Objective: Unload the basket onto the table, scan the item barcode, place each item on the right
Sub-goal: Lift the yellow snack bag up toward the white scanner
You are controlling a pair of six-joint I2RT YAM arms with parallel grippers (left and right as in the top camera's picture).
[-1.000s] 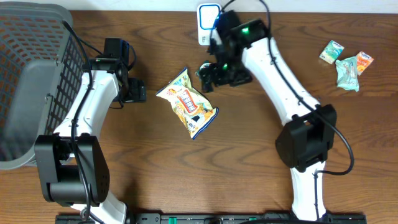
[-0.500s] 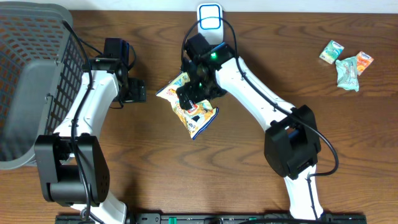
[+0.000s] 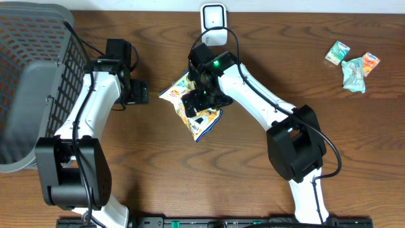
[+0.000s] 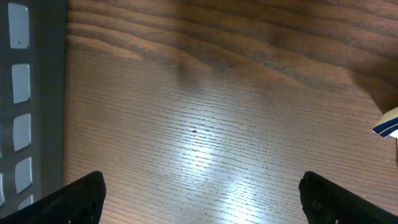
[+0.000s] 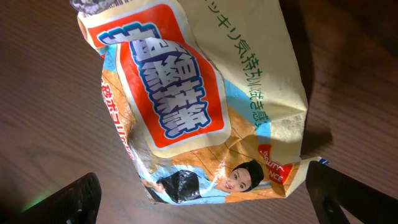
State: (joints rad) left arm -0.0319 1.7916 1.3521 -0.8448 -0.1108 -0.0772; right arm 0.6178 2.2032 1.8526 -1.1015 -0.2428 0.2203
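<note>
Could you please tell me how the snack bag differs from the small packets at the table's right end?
The snack bag is far larger than the small packets. The bag lies mid-table under the right gripper's open jaws; the packets lie apart at the right end. All rest on the table, unheld.

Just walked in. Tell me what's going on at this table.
The right arm's claw hangs wide open directly over the crinkled yellow snack bag with the red label, which lies on the brown wooden table; nothing is gripped yet. The left claw is open too, over bare wood beside the grey mesh basket. The white scanner stands at the table's far edge, with the bag not yet brought to it.
</note>
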